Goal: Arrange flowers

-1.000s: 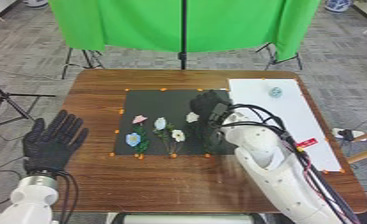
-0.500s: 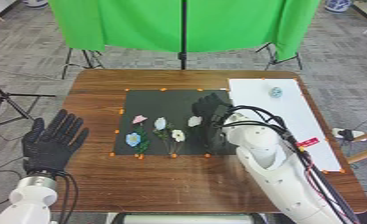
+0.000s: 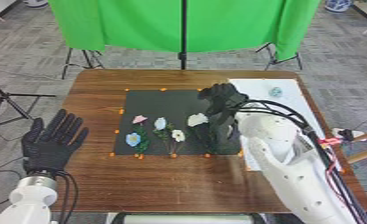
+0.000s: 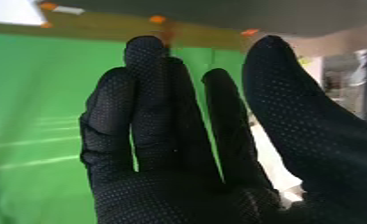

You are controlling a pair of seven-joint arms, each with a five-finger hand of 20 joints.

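Well, at 9 o'clock from the flowers (image 3: 197,119), the left hand (image 3: 53,145) is flat and open, and the right hand (image 3: 222,100) is at 2 o'clock, fingers straight, thumb apart. The flowers lie on a black mat (image 3: 157,104) on the brown table (image 3: 162,187). Farther off, at 12 o'clock, a green cloth (image 3: 126,25) hangs above the gray floor (image 3: 24,52).

And we've got flowers (image 3: 160,124) on the mat (image 3: 166,100), on the counter (image 3: 162,192); sheet (image 3: 249,85) R of mat w/ item (image 3: 275,92) on it; curtain (image 3: 135,25) behind.
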